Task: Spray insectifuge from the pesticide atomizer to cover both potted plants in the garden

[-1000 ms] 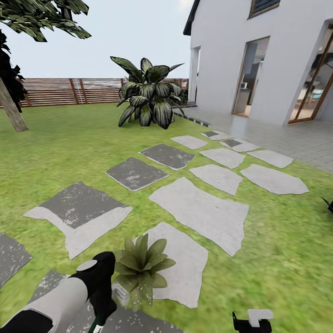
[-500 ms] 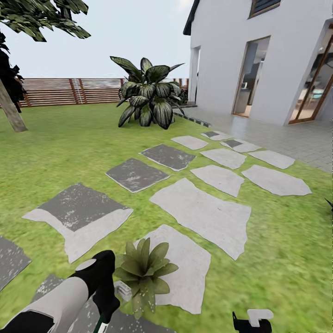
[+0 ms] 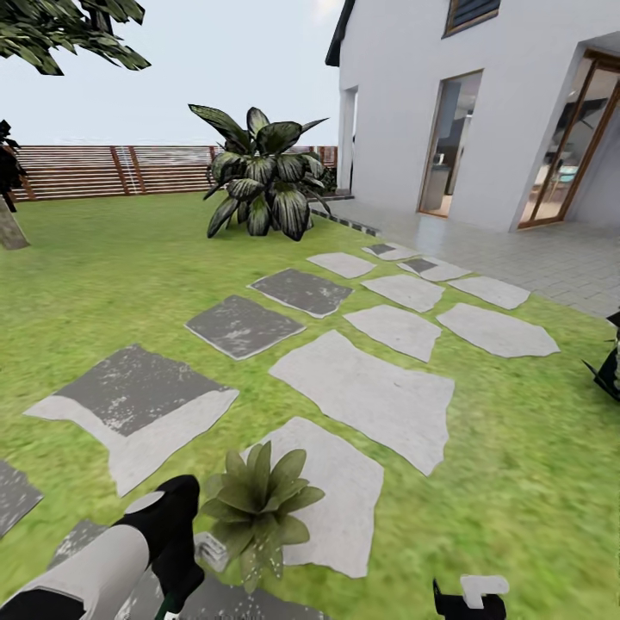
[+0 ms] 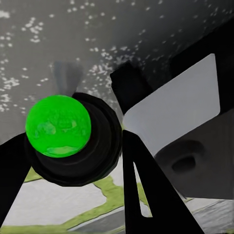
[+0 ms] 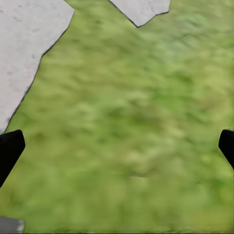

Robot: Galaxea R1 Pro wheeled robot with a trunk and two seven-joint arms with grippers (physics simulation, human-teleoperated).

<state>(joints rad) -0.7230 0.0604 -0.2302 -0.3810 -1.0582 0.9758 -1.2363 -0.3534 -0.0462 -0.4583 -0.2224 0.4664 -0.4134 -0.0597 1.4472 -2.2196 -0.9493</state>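
The head view takes in the whole garden [image 3: 103, 284]: lawn, a run of flat stepping stones [image 3: 362, 392], a brown slatted fence [image 3: 112, 168] at the back, a big dark broad-leaved bush [image 3: 258, 185] and a white house [image 3: 482, 103] with glazed doors beside grey paving. Low in that view, a potted plant [image 3: 257, 499], a rosette of pointed green leaves, stands at the edge of a pale stepping stone. The left arm [image 3: 112, 564] reaches in just beside the plant, its black wrist close to the leaves. At the right edge of that view, dark pointed leaves [image 3: 610, 366] poke in; what they belong to cannot be told.

The left wrist view shows what the head view hides: the left gripper [image 4: 105, 161] holds the pesticide atomizer [image 4: 68, 136], its black body with a bright green round part pressed between the dark fingers [image 4: 146, 190], over speckled grey stone with a strip of grass.

The right wrist view looks straight down on blurred grass and the corners of two pale stones. The right gripper [image 5: 117, 148] has its fingers [image 5: 9, 151] spread wide, at opposite edges of that view, holding nothing. In the head view, part of the right gripper shows at the bottom edge.
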